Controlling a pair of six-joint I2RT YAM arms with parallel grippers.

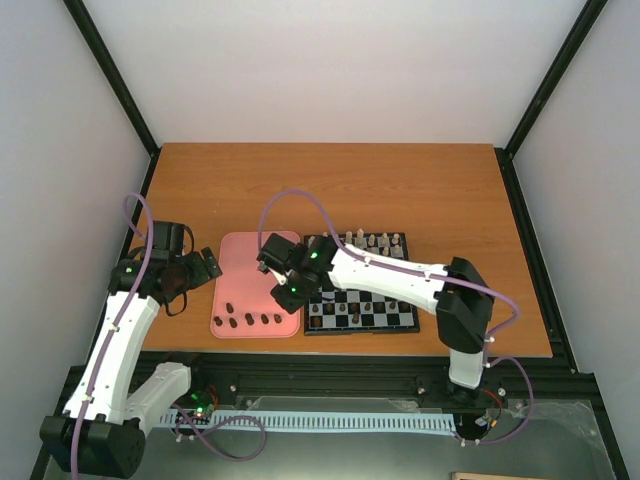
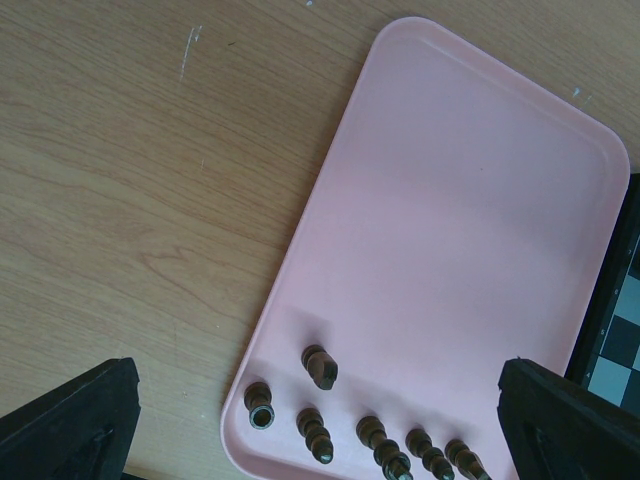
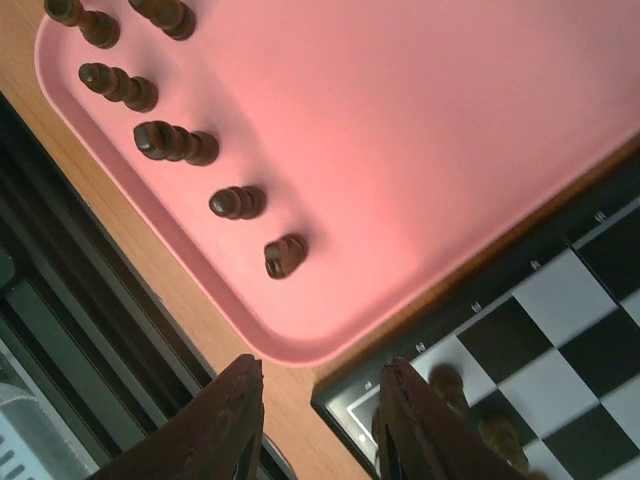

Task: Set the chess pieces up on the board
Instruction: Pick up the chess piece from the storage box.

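Though overhead hides this, the wrist view shows right tool (image 3: 322, 385) parted, empty.

The top camera is looking down on the whole table (image 1: 330, 180); both wrist cameras are peering closely at the pink tray (image 2: 450, 200) and board (image 3: 560, 290) corner.

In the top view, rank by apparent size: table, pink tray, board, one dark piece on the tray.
1. table
2. board, looking slightly wider than the pink tray, though the right arm covers part; close call
3. pink tray
4. dark piece, far smallest
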